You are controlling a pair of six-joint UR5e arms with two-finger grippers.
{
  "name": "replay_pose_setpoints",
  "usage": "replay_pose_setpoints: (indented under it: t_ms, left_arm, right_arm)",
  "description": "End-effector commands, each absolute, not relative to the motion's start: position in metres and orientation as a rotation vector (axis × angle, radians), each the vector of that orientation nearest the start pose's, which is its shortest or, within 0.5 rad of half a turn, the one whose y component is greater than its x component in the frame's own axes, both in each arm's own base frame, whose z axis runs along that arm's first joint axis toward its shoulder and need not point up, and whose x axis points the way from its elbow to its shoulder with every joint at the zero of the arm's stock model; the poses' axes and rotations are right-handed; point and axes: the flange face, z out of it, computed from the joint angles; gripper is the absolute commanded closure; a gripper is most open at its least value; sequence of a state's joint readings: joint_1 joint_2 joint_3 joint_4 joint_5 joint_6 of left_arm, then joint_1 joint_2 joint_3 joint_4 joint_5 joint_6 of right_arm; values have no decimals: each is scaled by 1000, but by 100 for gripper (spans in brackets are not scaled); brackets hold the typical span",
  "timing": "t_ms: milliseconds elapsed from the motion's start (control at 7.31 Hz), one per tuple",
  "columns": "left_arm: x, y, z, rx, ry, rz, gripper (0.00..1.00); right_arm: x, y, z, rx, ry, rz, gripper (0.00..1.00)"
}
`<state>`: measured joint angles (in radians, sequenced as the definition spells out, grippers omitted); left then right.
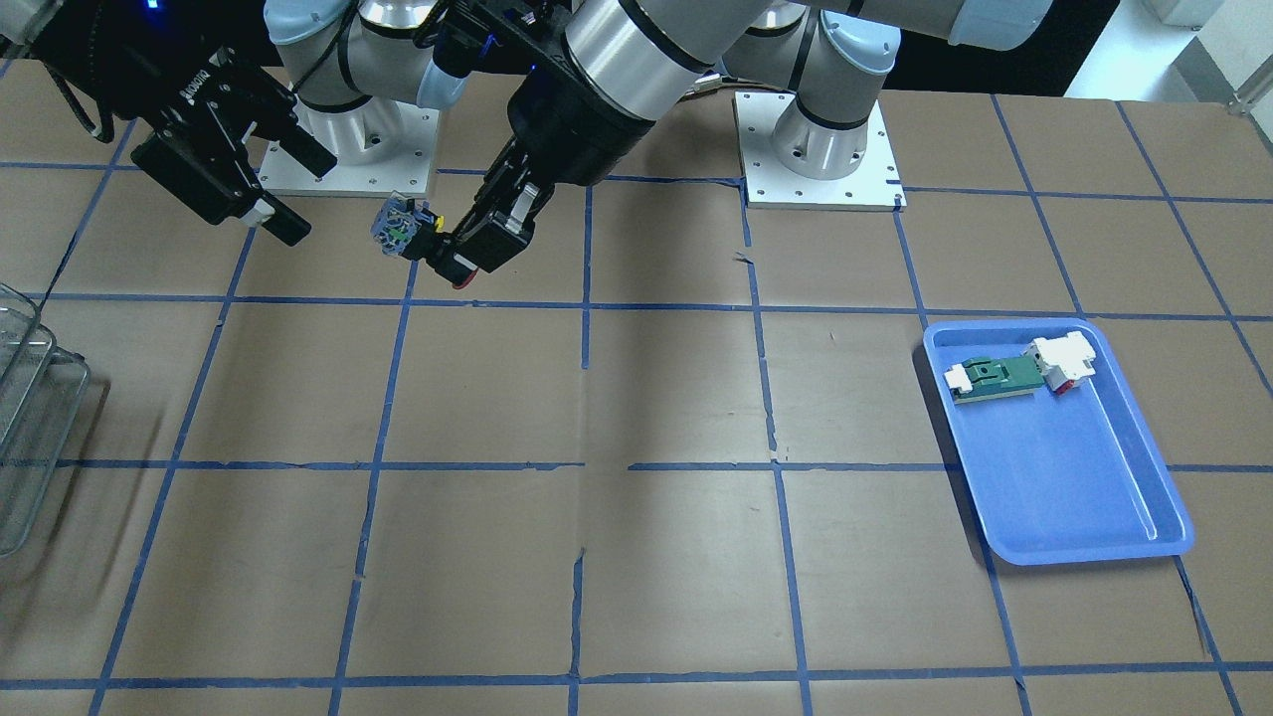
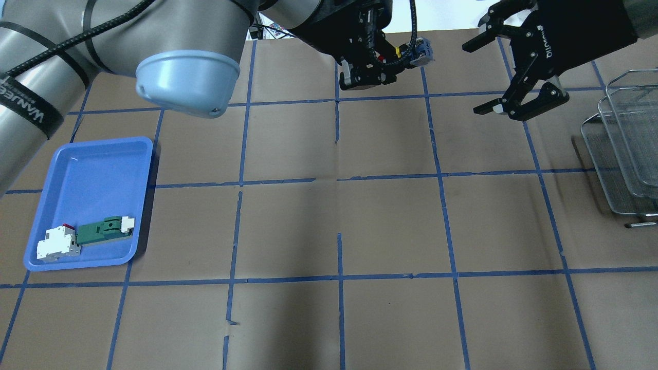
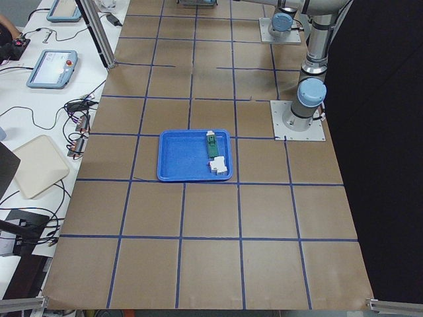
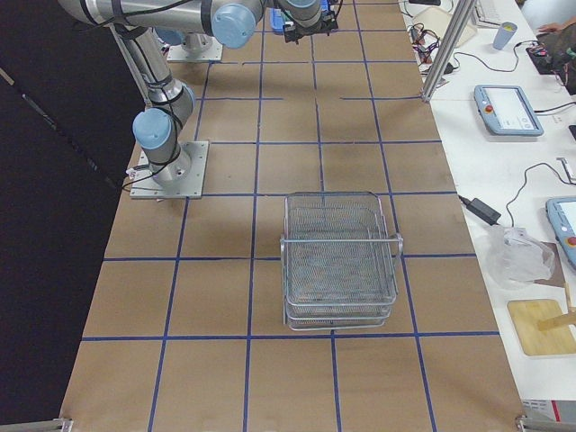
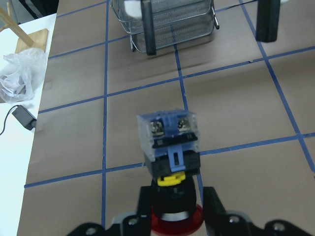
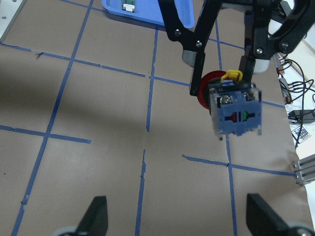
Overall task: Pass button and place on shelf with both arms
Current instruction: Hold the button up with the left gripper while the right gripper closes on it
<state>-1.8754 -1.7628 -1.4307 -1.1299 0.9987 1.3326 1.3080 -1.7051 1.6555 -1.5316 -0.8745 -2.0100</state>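
Handover risk | red-capped, blue-grey-bodied push-button point(image 1: 398, 227) midair over brown taped surface point(image 1: 636, 398), left jaws clamped on its cap end | right jaws spread wide, empty, near it, apart | we fear early release drops it short of silver wire-mesh shelf point(image 4: 340, 256)

I count two end effectors of my own, the left end effector point(image 1: 448, 254) and the right end effector point(image 2: 478, 77). There is one button point(image 1: 403, 227), clamped in the left one and just in front of the wide-spread right one. One shelf point(image 4: 340, 261) stands on the worktop point(image 1: 676, 398), out past my right end effector. One blue tray point(image 1: 1074, 467) lies well apart from both, on the left one's side. It carries two parts: one green-and-white connector point(image 1: 1000, 376) and one white block point(image 1: 1066, 360).
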Motion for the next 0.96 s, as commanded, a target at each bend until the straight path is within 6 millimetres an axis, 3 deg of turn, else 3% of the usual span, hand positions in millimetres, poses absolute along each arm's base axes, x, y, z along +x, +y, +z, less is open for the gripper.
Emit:
replay_pose_setpoints:
  t_ms: [0, 274, 547, 821]
  left_arm:
    - [-357, -511, 522, -2085, -1729, 861, 100]
    - [-358, -511, 523, -2079, -1733, 863, 100]
    - [-359, -511, 523, -2084, -1729, 863, 100]
    - [-358, -510, 524, -2083, -1730, 865, 100]
  right_arm:
    - [84, -473, 542, -2061, 1686, -1018, 0]
    - [86, -473, 549, -1910, 1784, -1016, 0]
    - [90, -477, 554, -1892, 1792, -1055, 0]
    - [115, -476, 551, -1906, 1768, -1049, 0]
